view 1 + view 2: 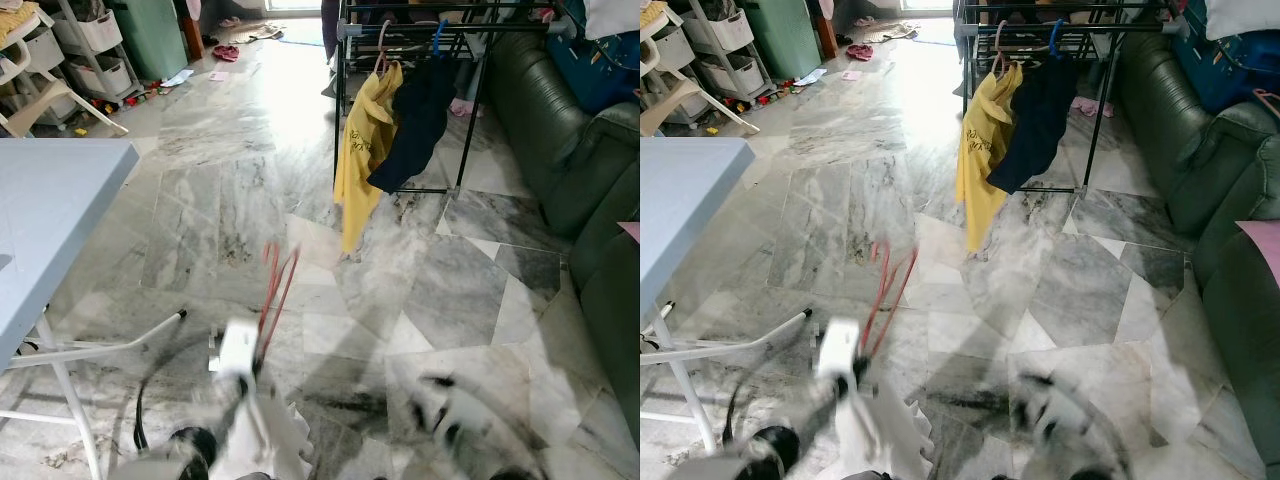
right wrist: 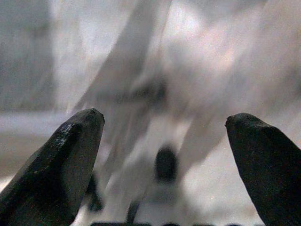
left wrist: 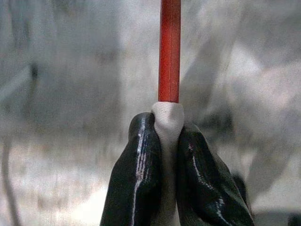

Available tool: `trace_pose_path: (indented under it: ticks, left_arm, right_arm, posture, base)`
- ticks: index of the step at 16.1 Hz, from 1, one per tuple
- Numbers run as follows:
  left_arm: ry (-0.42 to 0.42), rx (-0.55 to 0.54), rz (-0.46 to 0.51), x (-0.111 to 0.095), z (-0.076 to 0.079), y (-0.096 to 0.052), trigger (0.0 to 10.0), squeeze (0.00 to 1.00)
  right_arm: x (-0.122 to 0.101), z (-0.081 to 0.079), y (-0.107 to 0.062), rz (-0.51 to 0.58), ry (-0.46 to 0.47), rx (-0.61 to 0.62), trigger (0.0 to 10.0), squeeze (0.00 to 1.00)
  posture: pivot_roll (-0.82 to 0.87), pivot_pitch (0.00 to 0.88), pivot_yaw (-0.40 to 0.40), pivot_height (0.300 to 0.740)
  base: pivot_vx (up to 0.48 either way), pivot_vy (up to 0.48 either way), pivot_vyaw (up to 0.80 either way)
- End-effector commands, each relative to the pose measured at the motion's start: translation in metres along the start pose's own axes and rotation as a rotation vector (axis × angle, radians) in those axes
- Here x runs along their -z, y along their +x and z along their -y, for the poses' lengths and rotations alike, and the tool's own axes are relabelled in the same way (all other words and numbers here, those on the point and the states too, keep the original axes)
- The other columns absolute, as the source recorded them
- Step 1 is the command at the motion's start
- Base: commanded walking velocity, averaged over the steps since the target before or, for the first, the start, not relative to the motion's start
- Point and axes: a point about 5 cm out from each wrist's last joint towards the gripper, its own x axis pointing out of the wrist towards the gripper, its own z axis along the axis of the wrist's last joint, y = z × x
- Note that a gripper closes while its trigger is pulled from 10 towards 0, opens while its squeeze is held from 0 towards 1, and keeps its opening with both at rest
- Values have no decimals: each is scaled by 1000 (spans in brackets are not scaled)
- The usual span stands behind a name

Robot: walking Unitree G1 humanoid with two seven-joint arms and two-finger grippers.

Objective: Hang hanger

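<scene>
My left gripper (image 3: 168, 127) is shut on a red hanger (image 3: 169, 52) where a white cloth (image 3: 168, 117) wraps its rod. In the eye views the red hanger (image 1: 275, 290) sticks up from the blurred left arm, low and left of centre, and a white garment (image 1: 262, 435) hangs below it. My right gripper (image 2: 164, 127) is open with nothing between its fingers; it appears blurred low on the right (image 1: 450, 415). The black drying rack (image 1: 340, 90) stands far ahead, holding a yellow shirt (image 1: 362, 150) and a dark garment (image 1: 415, 115) on hangers.
A pale blue table (image 1: 50, 210) on white legs is close on the left. A dark green sofa (image 1: 560, 130) lines the right side. White shelves and a chair (image 1: 60, 60) stand at the far left. Marble floor (image 1: 250, 170) stretches between me and the rack.
</scene>
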Motion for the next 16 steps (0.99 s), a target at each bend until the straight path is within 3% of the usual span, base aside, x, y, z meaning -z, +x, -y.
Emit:
trace_pose_path:
  ticks: [1,3,6,8,9,10,14,16]
  left_arm:
    - [92,42,202,-49,-7,3,10000,0]
    - [111,108,314,-76,-8,1,10000,0]
    - [205,203,463,-120,-2,-3,10000,0]
    - [240,312,556,-152,14,-7,10000,0]
    - [248,337,572,-158,17,-8,10000,0]
    - [308,456,595,-170,32,-11,10000,0]
    - [372,599,604,-174,50,-16,10000,0]
    - [453,673,586,-165,56,-18,10000,0]
  right_arm:
    - [-43,-2,3,184,-105,-14,10000,0]
    - [-70,-2,-1,316,-88,-83,10000,0]
    - [-94,6,-8,452,-177,-85,10000,0]
    - [-101,1,-13,511,-255,-152,10000,0]
    - [-102,-1,-14,520,-263,-168,10000,0]
    - [-106,-8,-17,543,-222,-241,10000,0]
    - [-99,-25,-21,527,-313,-410,10000,0]
    - [-89,-33,-25,500,-419,-525,10000,0]
  posture:
    - [-107,87,44,740]
    - [-112,106,42,740]
    - [-117,127,47,740]
    - [-127,138,54,740]
    - [-129,138,55,740]
    - [-134,143,62,740]
    - [-136,161,79,740]
    - [-131,174,84,740]
  base:
    - [0,0,0]
    - [0,0,0]
    - [0,0,0]
    - [0,0,0]
    - [0,0,0]
    - [0,0,0]
    - [0,0,0]
    - [0,0,0]
